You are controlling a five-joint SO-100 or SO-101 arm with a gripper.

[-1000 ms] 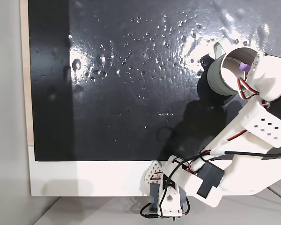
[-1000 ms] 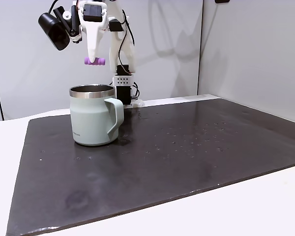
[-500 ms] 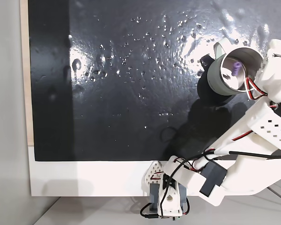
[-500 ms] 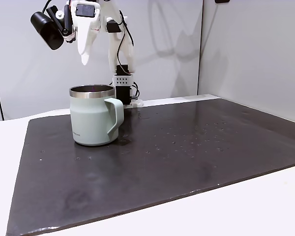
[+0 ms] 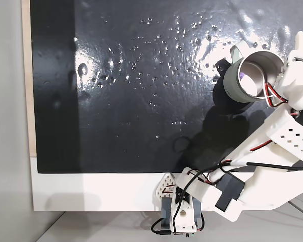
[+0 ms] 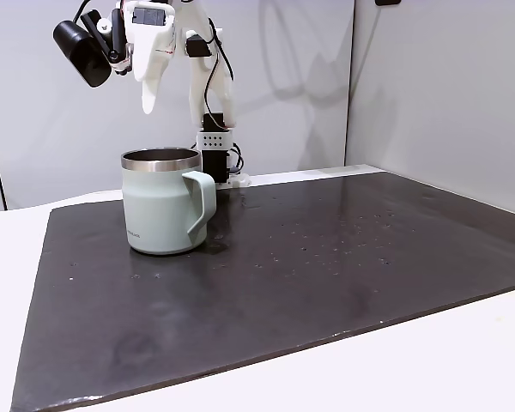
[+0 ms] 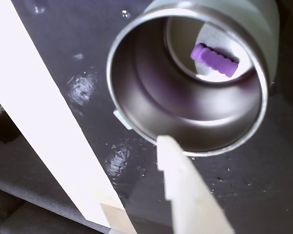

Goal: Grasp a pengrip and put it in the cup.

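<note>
The pale grey-green cup [image 6: 159, 210] stands upright on the black mat, handle toward the camera's right in a fixed view. From above, the cup [image 5: 233, 84] sits at the mat's right edge. The purple pengrip [image 7: 215, 59] lies on the shiny bottom inside the cup [image 7: 146, 87]. My gripper [image 6: 151, 96] hangs open and empty, above the cup and a little toward its left rim, fingers pointing down. One white finger [image 7: 183, 180] reaches toward the cup's near rim in the wrist view.
The wet, shiny black mat [image 5: 141, 101] covers most of the white table [image 6: 463, 360]. The arm's base [image 5: 179, 212] stands at the table's edge, behind the cup [image 6: 215, 159]. A black camera [image 6: 79, 51] sticks out from the wrist.
One second ago the gripper held the pengrip above the cup. It has since opened, the pengrip has dropped into the cup, and the gripper has shifted slightly up and left in the side view.
</note>
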